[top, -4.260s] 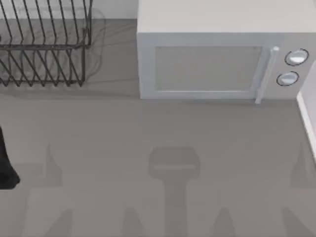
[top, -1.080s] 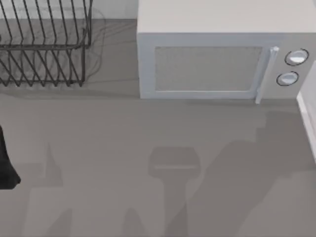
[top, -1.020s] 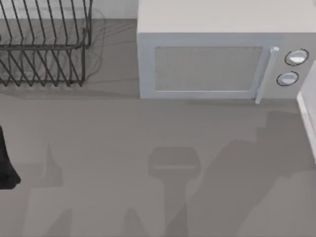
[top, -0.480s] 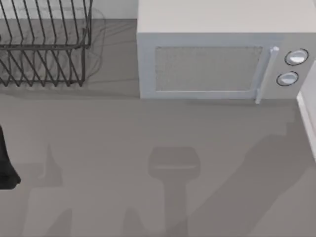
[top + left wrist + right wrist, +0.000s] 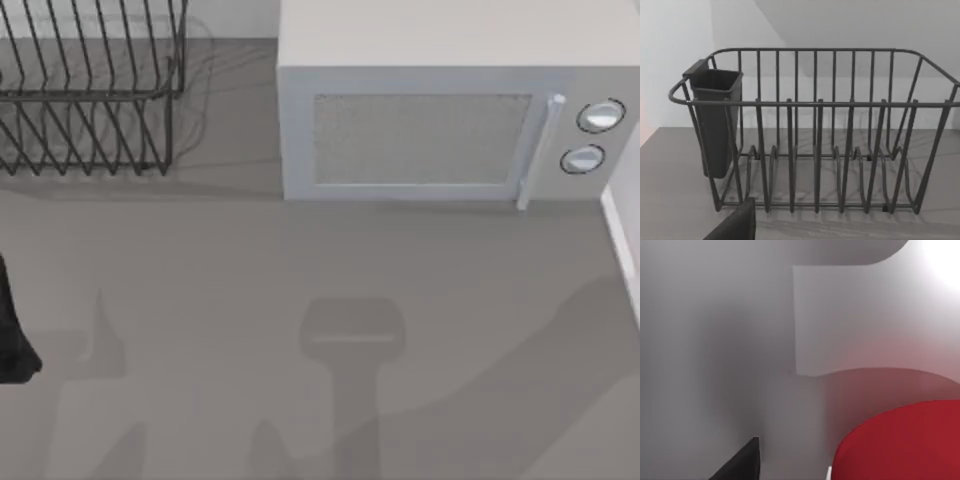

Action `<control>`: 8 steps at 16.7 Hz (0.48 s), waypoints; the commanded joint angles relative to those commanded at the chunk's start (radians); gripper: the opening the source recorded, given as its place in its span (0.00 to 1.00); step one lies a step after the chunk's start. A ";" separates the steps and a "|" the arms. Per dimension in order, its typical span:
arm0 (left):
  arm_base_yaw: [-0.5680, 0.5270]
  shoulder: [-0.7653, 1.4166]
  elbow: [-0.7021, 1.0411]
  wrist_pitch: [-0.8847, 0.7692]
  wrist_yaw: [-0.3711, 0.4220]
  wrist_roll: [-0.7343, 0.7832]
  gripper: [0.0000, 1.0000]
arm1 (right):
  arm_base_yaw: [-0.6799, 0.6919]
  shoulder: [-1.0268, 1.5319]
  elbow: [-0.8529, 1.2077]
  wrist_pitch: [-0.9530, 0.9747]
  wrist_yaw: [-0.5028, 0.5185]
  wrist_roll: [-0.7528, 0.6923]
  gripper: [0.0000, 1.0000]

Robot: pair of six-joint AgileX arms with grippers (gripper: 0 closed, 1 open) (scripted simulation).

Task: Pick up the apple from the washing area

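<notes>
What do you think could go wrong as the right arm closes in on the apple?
In the right wrist view the apple is cut off by the frame edge, so the grasp may land off-centre and nudge it away. It lies next to smooth pale walls, which a finger could strike. The apple looks smooth and rounded, so it may slip from a partial grip.

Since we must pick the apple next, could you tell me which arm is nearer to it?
Right. Its wrist view has the apple looming close. The left arm's wrist view faces the dish rack; that arm sits at the table's left edge.

Smooth red apple point(image 5: 900, 445) (rounded, close)
</notes>
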 joint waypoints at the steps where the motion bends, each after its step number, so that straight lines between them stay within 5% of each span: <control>1: 0.000 0.000 0.000 0.000 0.000 0.000 1.00 | 0.000 0.000 0.000 0.000 0.000 0.000 1.00; 3: 0.000 0.000 0.000 0.000 0.000 0.000 1.00 | 0.000 0.000 0.000 0.000 0.000 0.000 1.00; 8: 0.000 0.000 0.000 0.000 0.000 0.000 1.00 | 0.000 0.000 0.000 0.000 0.000 0.000 0.62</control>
